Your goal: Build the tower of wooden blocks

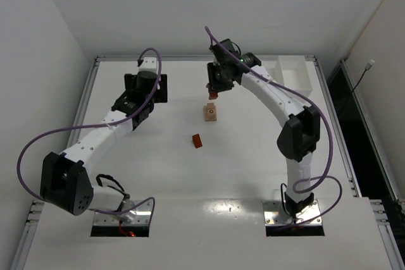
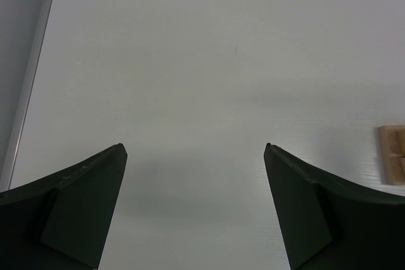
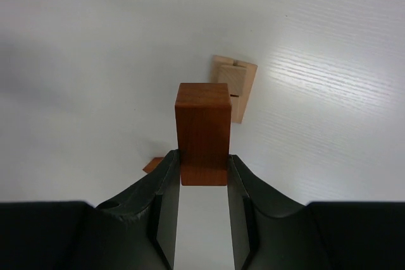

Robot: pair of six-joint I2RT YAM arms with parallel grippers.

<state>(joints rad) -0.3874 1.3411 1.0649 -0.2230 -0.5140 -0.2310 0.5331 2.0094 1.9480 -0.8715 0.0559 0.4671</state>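
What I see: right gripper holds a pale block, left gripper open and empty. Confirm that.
Not quite: the block in the right gripper is reddish-brown, not pale; the right wrist view shows it. The left gripper is open and empty.

We find no readable txt, labels, brands, nos. or signs anywhere in the three views.

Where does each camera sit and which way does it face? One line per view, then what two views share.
Top external: high behind the bases, looking down on the table; left arm and right arm show.
Left wrist: on the left arm, facing the table; left gripper open, empty.
Right wrist: on the right arm, looking down; right gripper holds a reddish block.
Shared: the pale block stack shows in all three.
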